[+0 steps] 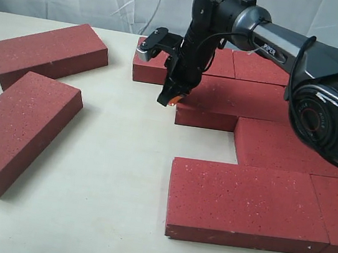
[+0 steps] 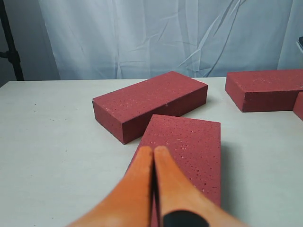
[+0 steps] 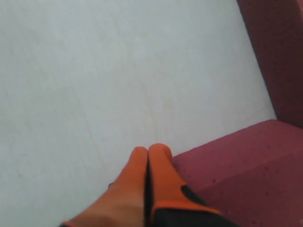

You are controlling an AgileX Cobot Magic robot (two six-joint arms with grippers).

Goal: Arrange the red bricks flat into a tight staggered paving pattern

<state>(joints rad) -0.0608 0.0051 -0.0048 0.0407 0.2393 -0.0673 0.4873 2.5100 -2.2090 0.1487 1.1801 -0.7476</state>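
Several red bricks lie flat on the pale table. Two loose ones sit at the left, one angled at the back and one nearer. At the right, others form staggered rows: back row, second row, third row, front row. My right gripper is shut and empty, its tips at the left end of the second-row brick. My left gripper is shut and empty, held level above the table, pointing toward the near loose brick; it is out of the exterior view.
A white cloth backdrop hangs behind the table. The right arm's dark body crosses over the paved rows. A black stand rises at the table's far corner in the left wrist view. Bare tabletop lies between the loose bricks and the rows.
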